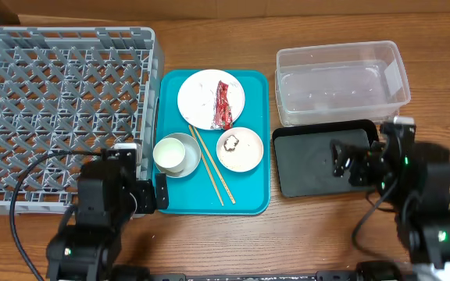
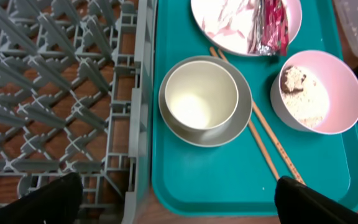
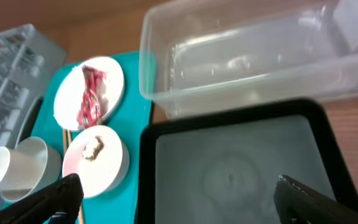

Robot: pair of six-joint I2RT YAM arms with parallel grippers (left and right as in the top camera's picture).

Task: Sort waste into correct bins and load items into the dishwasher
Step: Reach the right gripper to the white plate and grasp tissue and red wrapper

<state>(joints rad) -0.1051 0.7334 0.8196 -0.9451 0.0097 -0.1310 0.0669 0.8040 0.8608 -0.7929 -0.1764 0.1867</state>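
Your left gripper (image 2: pixel 176 204) hangs with fingers spread wide, holding nothing, above the near edge where the grey rack (image 1: pixel 61 94) meets the teal tray (image 1: pixel 248 199). Your right gripper (image 3: pixel 179 202) is equally wide and empty above the black tray (image 1: pixel 311 168), which lies just near of the clear tub (image 1: pixel 342 82). On the teal tray, the white plate (image 1: pixel 201 97) sits far, carrying the red wrapper (image 1: pixel 223 104). The cup (image 1: pixel 170 154) stands in a grey bowl (image 2: pixel 241 118) near left. The pink bowl (image 2: pixel 340 81) with rice (image 2: pixel 303 96) and 1 brown lump (image 2: pixel 289 78) is near right. 2 chopsticks (image 1: pixel 209 168) lie between them.
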